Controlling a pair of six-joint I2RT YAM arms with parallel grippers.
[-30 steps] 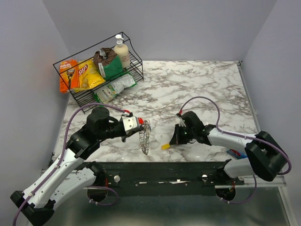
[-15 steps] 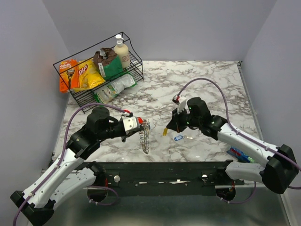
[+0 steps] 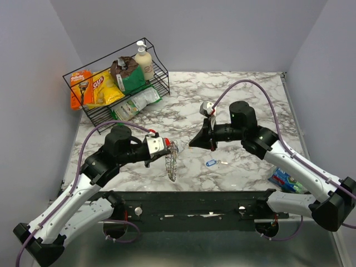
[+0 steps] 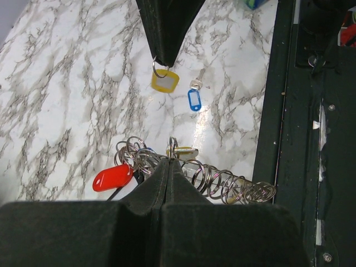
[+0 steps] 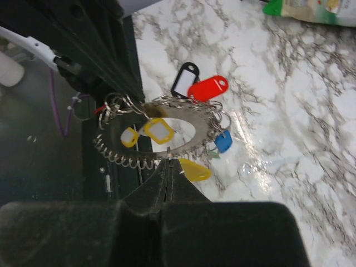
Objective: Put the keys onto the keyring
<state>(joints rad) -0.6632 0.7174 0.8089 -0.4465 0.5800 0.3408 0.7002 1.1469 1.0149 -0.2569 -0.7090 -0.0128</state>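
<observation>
Right claw has risen almost straight up from the desk.

Top view: left claw clamped on the keyring, hung over the near-left desk. Right claw near, on its right. Blue-tagged key lying loose toward the near edge.

Left wrist view: yellow-tagged key dangling from the closed right claw, straight ahead of the ring.

Right wrist view: ring broadside just beyond the fingertips, long axis crosswise. Right arm judged the one to thread.
</observation>
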